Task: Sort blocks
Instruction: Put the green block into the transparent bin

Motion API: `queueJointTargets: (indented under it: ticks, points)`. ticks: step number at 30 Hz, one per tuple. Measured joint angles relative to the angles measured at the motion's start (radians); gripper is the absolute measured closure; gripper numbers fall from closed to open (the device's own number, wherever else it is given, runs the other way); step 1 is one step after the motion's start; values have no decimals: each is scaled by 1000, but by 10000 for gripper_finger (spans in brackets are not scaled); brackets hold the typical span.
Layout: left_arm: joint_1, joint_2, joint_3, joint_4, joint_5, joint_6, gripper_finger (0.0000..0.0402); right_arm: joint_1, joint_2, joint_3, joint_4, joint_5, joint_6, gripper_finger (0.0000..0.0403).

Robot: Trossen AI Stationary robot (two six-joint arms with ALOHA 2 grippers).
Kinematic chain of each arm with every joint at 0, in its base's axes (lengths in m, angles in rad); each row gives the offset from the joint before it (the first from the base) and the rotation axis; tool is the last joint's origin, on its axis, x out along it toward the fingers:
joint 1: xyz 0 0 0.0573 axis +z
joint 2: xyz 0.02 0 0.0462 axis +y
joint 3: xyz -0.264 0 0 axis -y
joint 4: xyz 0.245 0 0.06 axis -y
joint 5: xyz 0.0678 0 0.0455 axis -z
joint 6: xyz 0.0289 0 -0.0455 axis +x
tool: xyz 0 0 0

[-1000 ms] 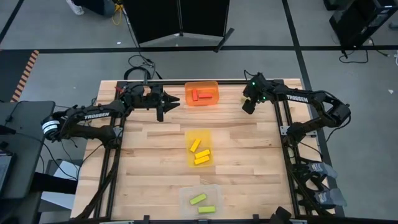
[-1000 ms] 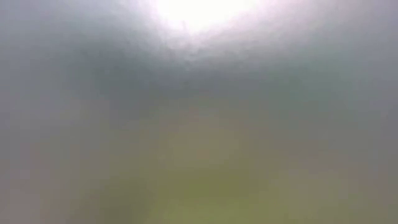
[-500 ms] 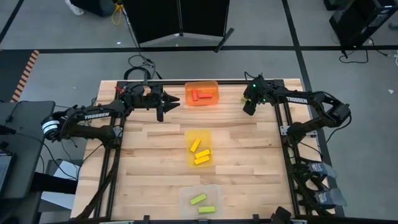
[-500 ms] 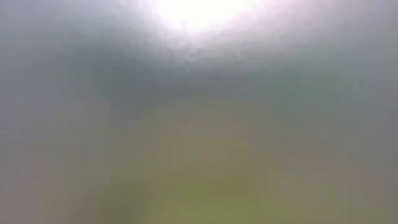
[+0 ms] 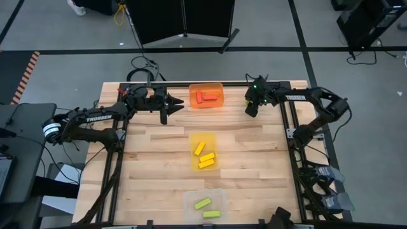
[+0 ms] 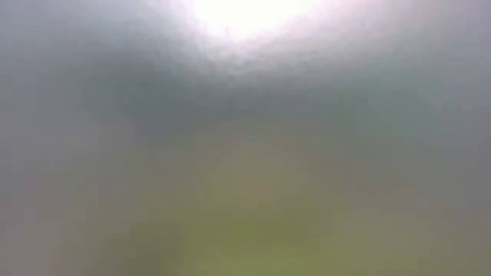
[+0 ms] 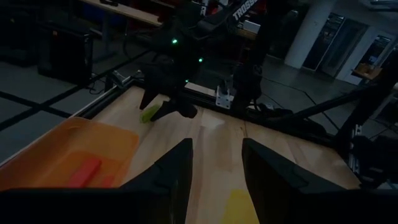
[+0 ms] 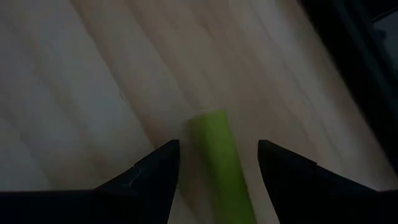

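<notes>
Right gripper (image 8: 214, 171) jaws wide astride a lime green block (image 8: 219, 158); left gripper (image 7: 216, 165) jaws parted — empty.

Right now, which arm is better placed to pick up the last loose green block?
The right. The right gripper hangs open directly over the green block, fingers on either side of it. The left gripper waits open beside the orange tray, across the table.
</notes>
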Motion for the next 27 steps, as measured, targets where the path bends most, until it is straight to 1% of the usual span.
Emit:
queueJointTargets:
  ticks: [5,8,11,16,20,23,27]
  points:
    - [0,0,0,0,0,-2,255,0,100,61,-22,-7,-2,176]
    - [0,0,0,0,0,-4,255,0,127,90,-39,-9,5,194]
    - [0,0,0,0,0,-4,255,1,118,96,-53,-16,8,234]
    - [0,0,0,1,-4,-4,255,1,102,96,-89,-38,16,332]
    - [0,0,0,0,-5,-4,255,7,102,97,-104,-32,33,331]
    - [0,0,0,0,-6,-4,255,7,98,96,-106,-33,81,331]
    - [0,0,0,0,-8,-11,255,45,58,88,-125,-39,145,331]
